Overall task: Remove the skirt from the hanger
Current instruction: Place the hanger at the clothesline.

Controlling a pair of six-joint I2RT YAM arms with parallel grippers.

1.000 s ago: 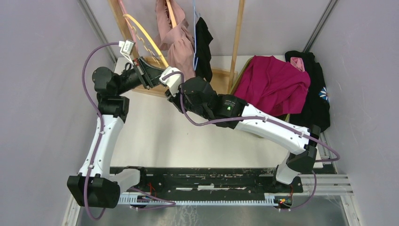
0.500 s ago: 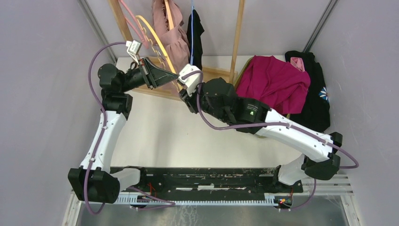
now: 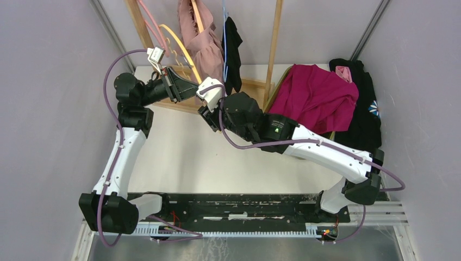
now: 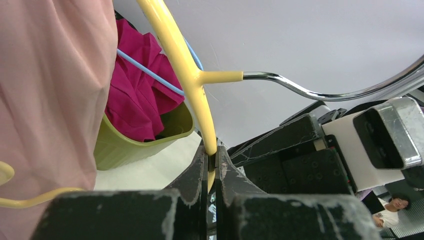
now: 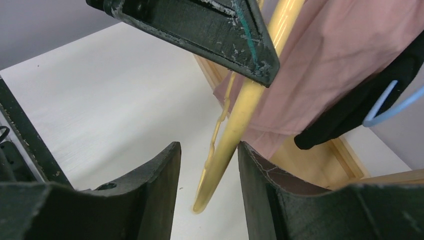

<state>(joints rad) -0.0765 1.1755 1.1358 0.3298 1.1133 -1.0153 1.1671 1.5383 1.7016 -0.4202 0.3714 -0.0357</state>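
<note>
The pink skirt (image 3: 204, 43) hangs at the wooden rack, against the far part of the yellow hanger (image 3: 184, 48). My left gripper (image 3: 187, 87) is shut on the hanger's yellow bar (image 4: 197, 95), just below its chrome hook (image 4: 310, 93); the skirt (image 4: 50, 90) fills the left of that view. My right gripper (image 5: 210, 165) stands open right under the left one. The hanger's lower arm (image 5: 245, 115) passes between its fingers (image 5: 150, 185) without being pinched. The skirt (image 5: 330, 60) hangs just behind.
A black garment (image 5: 360, 105) on a blue wire hanger (image 5: 387, 105) hangs next to the skirt. A green basket (image 4: 145, 142) holds magenta cloth (image 3: 315, 95), with dark clothes (image 3: 364, 109) to its right. The rack's wooden frame (image 3: 274, 49) stands at the back.
My right gripper's jaws have spread wider, and the right arm swung right, then back left under the hanger. The left gripper lowered slightly with the hanger; the skirt swayed.
</note>
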